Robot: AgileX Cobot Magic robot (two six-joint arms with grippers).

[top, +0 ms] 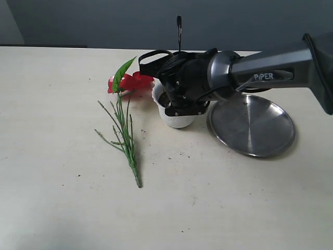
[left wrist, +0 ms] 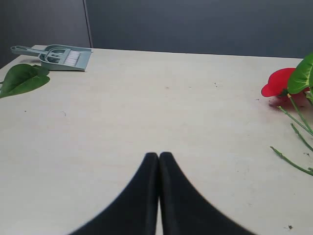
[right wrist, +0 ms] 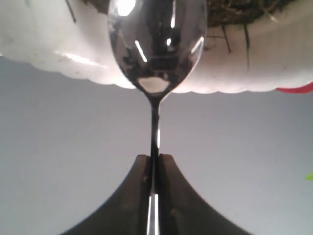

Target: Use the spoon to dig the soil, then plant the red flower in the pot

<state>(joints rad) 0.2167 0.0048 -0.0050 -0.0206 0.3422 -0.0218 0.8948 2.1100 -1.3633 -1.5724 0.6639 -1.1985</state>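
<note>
The right hand [right wrist: 154, 159] is clamped on the thin handle of the spoon [right wrist: 156, 44], fingers pressed tight against the metal so the bowl stays in line with the arm. The arm reaches in from the right over the back of the table [top: 62, 208] to the pot [top: 176, 121]. The spoon's bowl sits at the scalloped rim, with the soil [right wrist: 239, 11] just beyond it inside the pot. This looks like the digging step, with the spoon aimed into the pot to loosen the earth and open a hole. Whether the tip is in the soil, I cannot tell.

The red flower [top: 130, 83] lies flat on the table just beside the pot, on the side away from the plate [top: 255, 130]. Its bloom is near the rim and its stems trail off, so it is handy for planting.

The left hand [left wrist: 159, 164] hovers over bare table with its fingers together and nothing between them, probably to keep clear.
</note>
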